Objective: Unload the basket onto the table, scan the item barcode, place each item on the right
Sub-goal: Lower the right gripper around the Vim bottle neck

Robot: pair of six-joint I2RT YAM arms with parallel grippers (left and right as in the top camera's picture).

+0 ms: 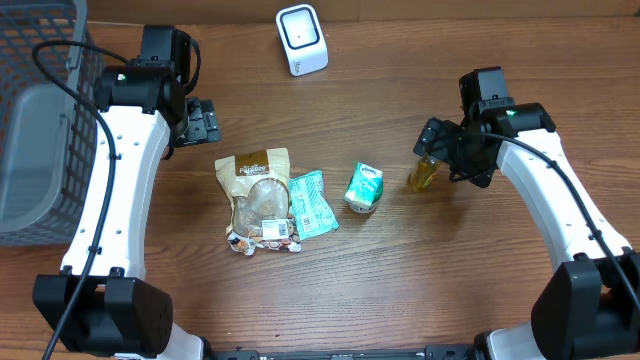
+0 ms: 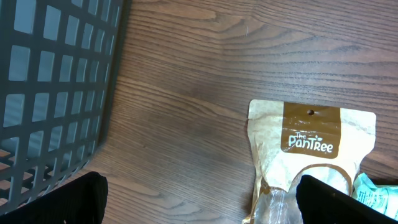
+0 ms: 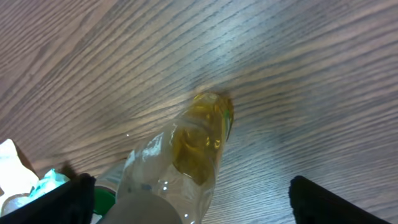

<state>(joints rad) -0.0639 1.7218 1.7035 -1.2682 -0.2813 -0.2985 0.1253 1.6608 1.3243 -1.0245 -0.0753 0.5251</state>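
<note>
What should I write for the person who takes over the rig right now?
Left gripper: open, empty, over the table beside the Pantree pouch.
Right gripper: open, jaws either side of the bottle of yellow liquid, not closed on it.
White scanner at the far edge; teal packet and green carton between pouch and bottle.
Done: reach to bottle. Left: grip it, show barcode to scanner.

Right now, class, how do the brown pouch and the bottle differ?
The pouch is flat, brown and printed; the bottle is round, clear plastic holding yellow liquid. The pouch looks the larger in the overhead view. The pouch lies right beside the teal packet; the bottle lies between the open fingers of the right gripper. Both rest on the wooden table.
</note>
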